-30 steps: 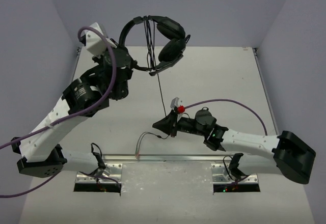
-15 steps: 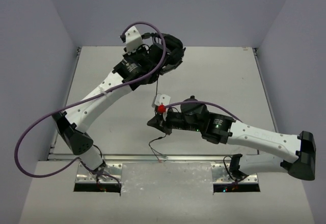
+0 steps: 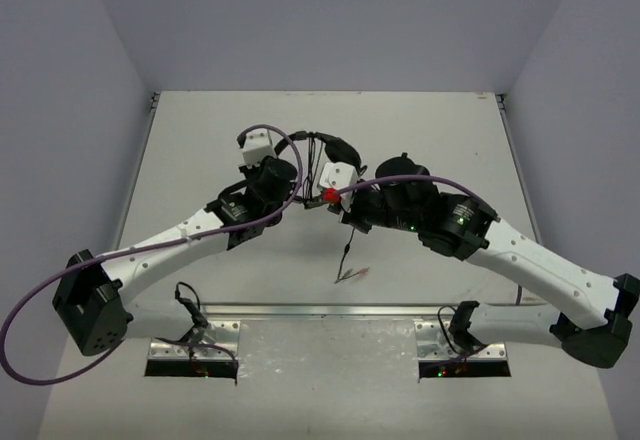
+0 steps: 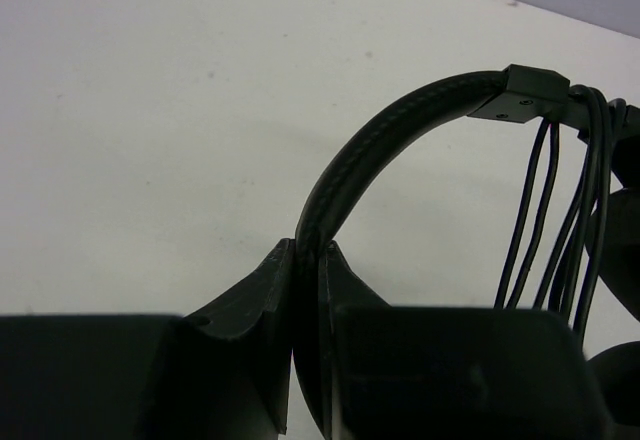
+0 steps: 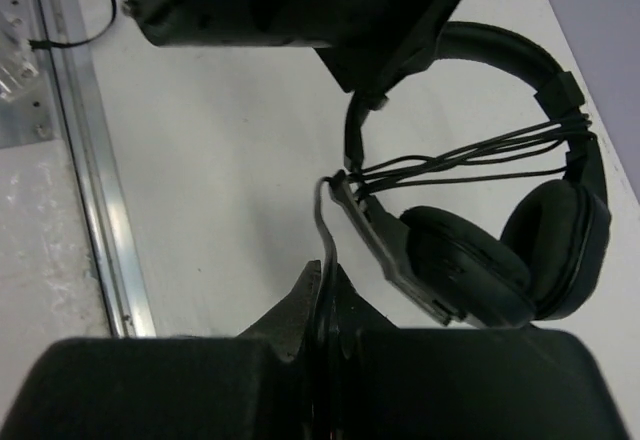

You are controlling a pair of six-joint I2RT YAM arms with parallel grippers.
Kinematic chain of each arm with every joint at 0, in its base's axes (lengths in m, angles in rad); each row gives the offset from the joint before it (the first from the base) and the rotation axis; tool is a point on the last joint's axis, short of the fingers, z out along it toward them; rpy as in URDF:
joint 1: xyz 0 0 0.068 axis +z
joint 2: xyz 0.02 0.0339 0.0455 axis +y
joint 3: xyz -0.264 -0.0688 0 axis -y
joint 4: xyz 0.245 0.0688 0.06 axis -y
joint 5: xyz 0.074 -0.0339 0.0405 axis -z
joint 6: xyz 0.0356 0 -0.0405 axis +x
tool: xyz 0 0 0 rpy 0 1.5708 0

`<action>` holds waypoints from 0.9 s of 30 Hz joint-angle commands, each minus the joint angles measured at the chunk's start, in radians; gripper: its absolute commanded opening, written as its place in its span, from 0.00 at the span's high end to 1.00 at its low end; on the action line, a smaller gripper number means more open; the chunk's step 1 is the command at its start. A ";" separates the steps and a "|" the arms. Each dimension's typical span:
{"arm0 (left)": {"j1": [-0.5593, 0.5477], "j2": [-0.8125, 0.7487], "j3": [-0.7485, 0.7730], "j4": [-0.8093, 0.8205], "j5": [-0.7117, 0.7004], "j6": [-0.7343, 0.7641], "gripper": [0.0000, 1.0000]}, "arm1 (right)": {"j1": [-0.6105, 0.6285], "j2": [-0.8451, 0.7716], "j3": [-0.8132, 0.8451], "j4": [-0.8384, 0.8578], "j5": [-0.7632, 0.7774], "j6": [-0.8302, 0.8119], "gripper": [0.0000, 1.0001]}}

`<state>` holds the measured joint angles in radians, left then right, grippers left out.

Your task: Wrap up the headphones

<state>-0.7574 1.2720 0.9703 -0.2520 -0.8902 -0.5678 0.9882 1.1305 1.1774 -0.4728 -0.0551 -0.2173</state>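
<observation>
Black headphones (image 5: 470, 260), headband finely ribbed; thin black cord (image 5: 322, 222), tip possibly pinkish, too small to confirm. Off-white desk (image 3: 430, 130), faint dark specks. White left arm (image 3: 170, 245) and right arm (image 3: 540, 265), black joints; purple cable (image 3: 268, 127); red knob (image 3: 327, 196).

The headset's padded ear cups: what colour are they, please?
Black padded ear cups; right wrist view shows them best.

My overhead camera sits high behind my two bases and looks down and forward over the whole bench (image 3: 200, 130). Each wrist camera looks out along its own fingers from very close. My left end effector (image 4: 308, 260) and my right end effector (image 5: 325, 278) each fill the lower part of their frame. All three views share the headphones (image 3: 335, 148) at mid-bench.
</observation>
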 commanded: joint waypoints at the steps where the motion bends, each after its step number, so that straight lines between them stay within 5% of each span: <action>1: -0.008 -0.082 -0.100 0.417 0.176 0.152 1.00 | -0.037 0.017 0.073 -0.027 0.029 -0.128 0.99; 8: -0.103 -0.120 -0.202 0.462 0.321 0.327 1.00 | -0.128 0.182 0.179 -0.006 0.269 -0.247 0.99; 17: -0.123 -0.307 -0.312 0.254 0.418 0.235 1.00 | -0.301 0.244 0.162 0.230 0.495 -0.317 0.99; 27: -0.125 -0.519 -0.197 -0.039 0.429 0.114 1.00 | -0.381 0.170 0.024 0.300 0.068 -0.156 0.98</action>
<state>-0.8673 0.8062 0.6930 -0.1368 -0.5282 -0.4072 0.6842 1.3502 1.2133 -0.3397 0.0978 -0.4595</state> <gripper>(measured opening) 0.091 0.017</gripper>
